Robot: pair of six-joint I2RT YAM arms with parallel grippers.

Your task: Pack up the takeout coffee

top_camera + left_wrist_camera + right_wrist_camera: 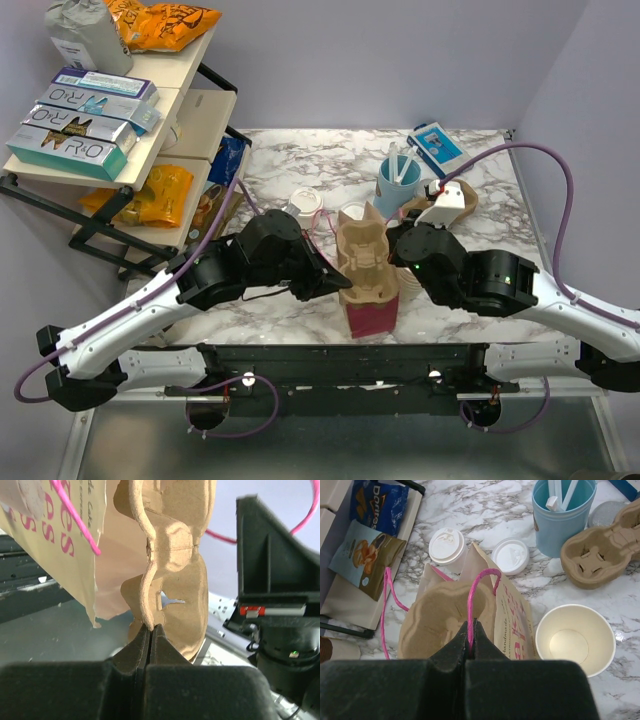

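The takeout coffee (303, 204), a white cup with a white lid, stands on the marble behind the bag; it also shows in the right wrist view (446, 546). A tan paper bag (371, 312) with pink handles stands at the table's front middle. A brown cardboard cup carrier (362, 255) sits upright in the bag's mouth. My left gripper (150, 627) is shut on the carrier's (175, 555) lower edge. My right gripper (471, 630) is shut on the bag's pink handle (477, 587), above the carrier (445, 620). Both grippers are apart from the coffee.
A loose white lid (510, 556) lies beside the coffee. A light-blue mug (562, 510) with white sticks, a second carrier (600, 550) and a lidless paper cup (575, 639) stand right of the bag. A snack shelf (100, 120) is at the left.
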